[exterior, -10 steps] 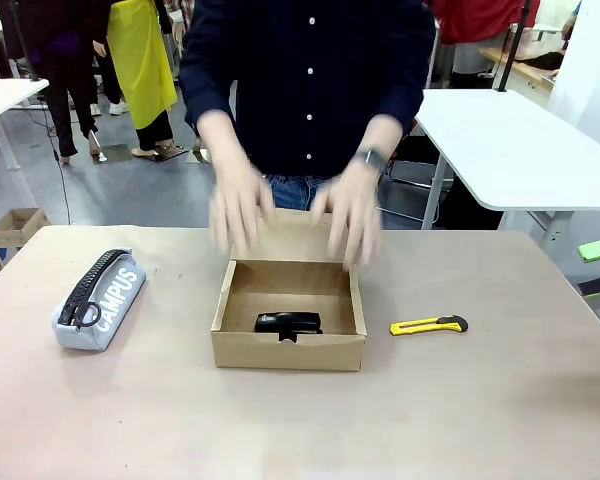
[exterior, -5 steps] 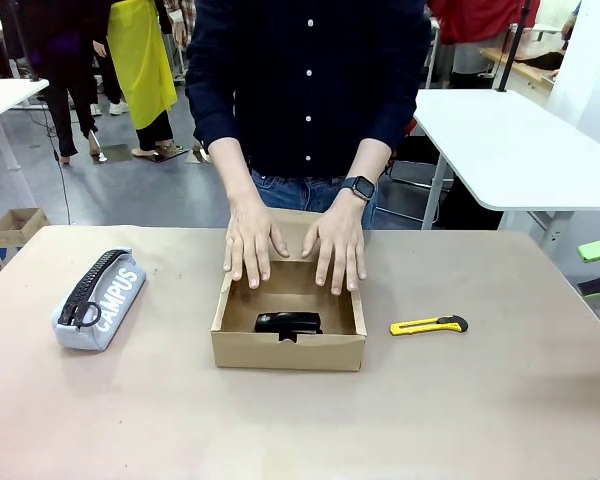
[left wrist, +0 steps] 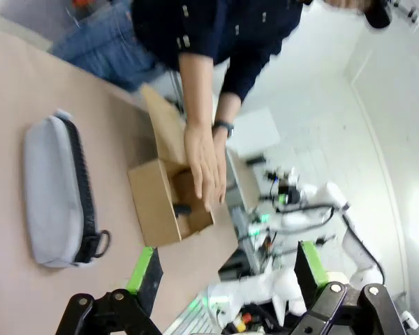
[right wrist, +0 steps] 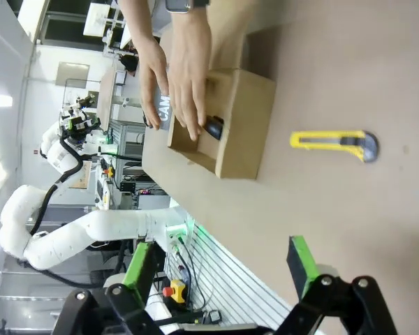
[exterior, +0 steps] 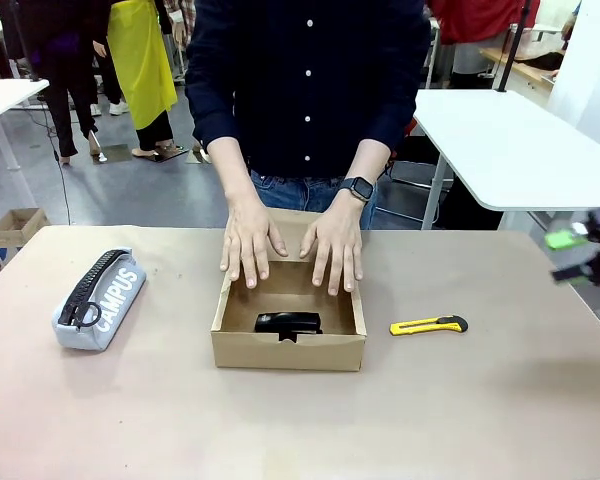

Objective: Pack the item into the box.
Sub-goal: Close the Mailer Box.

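The small glossy black stapler (exterior: 288,322) is already lying inside the shallow brown cardboard box (exterior: 288,352), close to its near wall. So the packing part looks done to me, and closing the lid is probably what's left.

The person's hand with the watch (exterior: 332,248) and their other hand (exterior: 248,243) are flat on the hinged flap (exterior: 290,228) at the box's far edge, fingers hanging over the opening. That's my worry. The right end effector (exterior: 578,257) is way over on the right, blurry, jaws wide apart and empty. The left end effector (left wrist: 227,279) is spread open with nothing in it too.

If either one goes for the box now, it could bump those fingers or shove the light box across the tan table (exterior: 480,420). The yellow-and-black utility knife (exterior: 428,325) just right of the box could get knocked as well.
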### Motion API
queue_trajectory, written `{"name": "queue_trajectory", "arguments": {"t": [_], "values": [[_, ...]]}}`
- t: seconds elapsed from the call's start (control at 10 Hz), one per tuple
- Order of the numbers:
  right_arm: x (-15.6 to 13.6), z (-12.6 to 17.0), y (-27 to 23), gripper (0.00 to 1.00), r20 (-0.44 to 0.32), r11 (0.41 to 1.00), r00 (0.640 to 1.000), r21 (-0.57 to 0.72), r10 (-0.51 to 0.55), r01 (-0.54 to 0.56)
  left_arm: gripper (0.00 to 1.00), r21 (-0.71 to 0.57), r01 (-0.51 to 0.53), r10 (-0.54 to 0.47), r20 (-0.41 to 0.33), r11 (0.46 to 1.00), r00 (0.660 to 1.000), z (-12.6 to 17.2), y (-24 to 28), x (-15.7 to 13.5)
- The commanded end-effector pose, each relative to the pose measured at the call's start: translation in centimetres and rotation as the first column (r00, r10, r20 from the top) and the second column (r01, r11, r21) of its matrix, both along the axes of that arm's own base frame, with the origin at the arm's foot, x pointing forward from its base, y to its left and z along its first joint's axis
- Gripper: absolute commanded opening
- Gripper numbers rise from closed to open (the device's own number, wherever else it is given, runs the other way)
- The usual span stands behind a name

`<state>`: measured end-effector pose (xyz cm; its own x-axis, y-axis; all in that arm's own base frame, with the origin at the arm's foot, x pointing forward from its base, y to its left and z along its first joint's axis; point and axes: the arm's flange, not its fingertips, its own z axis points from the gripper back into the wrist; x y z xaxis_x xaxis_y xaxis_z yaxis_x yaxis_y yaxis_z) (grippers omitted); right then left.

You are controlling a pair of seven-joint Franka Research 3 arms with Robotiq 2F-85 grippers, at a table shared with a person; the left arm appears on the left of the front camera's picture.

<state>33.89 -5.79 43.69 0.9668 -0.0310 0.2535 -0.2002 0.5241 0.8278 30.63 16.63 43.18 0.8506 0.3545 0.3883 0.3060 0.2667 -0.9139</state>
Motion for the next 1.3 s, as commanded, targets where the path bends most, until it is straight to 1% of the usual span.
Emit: {"name": "queue_trajectory", "arguments": {"t": [0.0, 0.1, 0.2, 0.3, 0.4, 0.5, 0.6, 0.7, 0.8, 0.9, 1.2], "values": [[3.8, -0.2, 5.2, 1.00, -0.017, 0.997, 0.997, 0.019, -0.071, 0.071, 1.00, 0.107, 0.208, -0.201, -0.077, 0.972, 0.977, 0.6, -8.2, 2.0], [4.7, -0.9, 6.8, 1.00, -0.050, 0.998, 0.997, 0.032, -0.054, 0.055, 1.00, 0.146, 0.217, -0.205, -0.096, 0.965, 0.974, 0.2, -11.1, 3.1], [5.5, -1.5, 9.0, 1.00, -0.072, 0.997, 0.996, 0.048, -0.051, 0.055, 1.00, 0.148, 0.282, -0.264, -0.131, 0.948, 0.956, -0.2, -14.2, 4.3], [6.2, -1.9, 10.4, 1.00, -0.082, 0.995, 0.995, 0.072, -0.065, 0.071, 1.00, 0.175, 0.299, -0.275, -0.152, 0.938, 0.950, -0.9, -16.5, 5.1], [6.6, -2.1, 12.3, 1.00, -0.075, 0.993, 0.996, 0.108, -0.041, 0.049, 1.00, 0.154, 0.311, -0.286, -0.161, 0.938, 0.944, -1.7, -18.6, 5.9], [6.9, -2.5, 14.3, 1.00, -0.062, 0.988, 0.998, 0.156, 0.010, 0.000, 1.00, 0.105, 0.282, -0.266, -0.144, 0.954, 0.953, -2.4, -20.4, 7.2], [7.5, -3.0, 15.6, 1.00, -0.080, 0.983, 0.997, 0.183, -0.010, 0.025, 1.00, 0.070, 0.314, -0.297, -0.183, 0.947, 0.937, -3.5, -21.8, 8.4], [8.4, -3.5, 16.4, 1.00, -0.097, 0.979, 0.995, 0.197, -0.026, 0.045, 1.00, 0.073, 0.302, -0.286, -0.167, 0.951, 0.943, -4.4, -22.9, 9.6], [8.7, -3.9, 16.2, 1.00, -0.089, 0.986, 0.995, 0.152, -0.053, 0.066, 1.00, 0.079, 0.319, -0.295, -0.226, 0.944, 0.928, -4.7, -22.9, 10.4], [7.0, -2.8, 15.6, 1.00, -0.111, 0.985, 0.994, 0.168, -0.004, 0.022, 1.00, 0.094, 0.322, -0.301, -0.189, 0.942, 0.935, -3.9, -22.3, 7.8], [7.0, -2.8, 15.6, 1.00, -0.111, 0.985, 0.994, 0.168, -0.004, 0.022, 1.00, 0.094, 0.322, -0.301, -0.189, 0.942, 0.935, -3.9, -22.3, 7.8]]}}
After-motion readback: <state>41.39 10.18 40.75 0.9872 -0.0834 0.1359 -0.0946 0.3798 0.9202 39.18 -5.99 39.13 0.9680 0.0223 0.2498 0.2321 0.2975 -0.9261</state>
